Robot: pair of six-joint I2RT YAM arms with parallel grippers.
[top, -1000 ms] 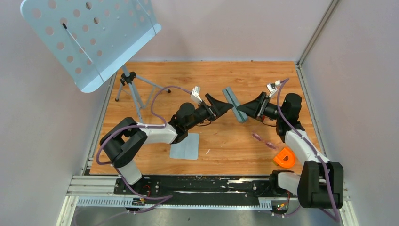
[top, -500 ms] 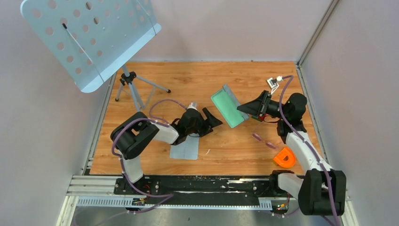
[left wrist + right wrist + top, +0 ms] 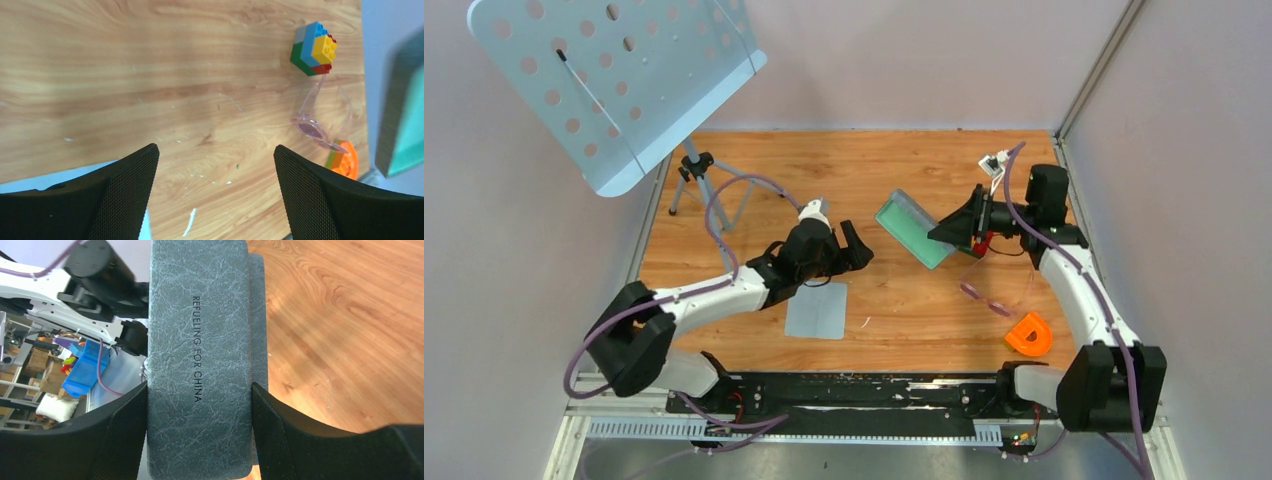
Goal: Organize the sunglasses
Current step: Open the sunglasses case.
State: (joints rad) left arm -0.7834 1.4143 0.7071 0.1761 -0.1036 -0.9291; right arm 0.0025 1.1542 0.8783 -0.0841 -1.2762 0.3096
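The purple-pink sunglasses (image 3: 985,299) lie on the wooden table at the right, arms unfolded; they also show in the left wrist view (image 3: 320,131). My right gripper (image 3: 946,232) is shut on the grey glasses case (image 3: 913,229), holding it above the table with its teal inside open and facing up. In the right wrist view the case's grey underside (image 3: 199,355) fills the gap between the fingers. My left gripper (image 3: 856,247) is open and empty, left of the case, over bare wood (image 3: 215,155).
A pale grey-blue cloth (image 3: 817,310) lies under the left arm. An orange piece (image 3: 1029,334) sits at the front right. A multicoloured brick block (image 3: 313,48) lies near the sunglasses. A perforated music stand (image 3: 614,75) on a tripod stands back left.
The case went from closed to open with its teal inside showing. My left gripper let go and drew back to the left. The right gripper lifted slightly with the case.
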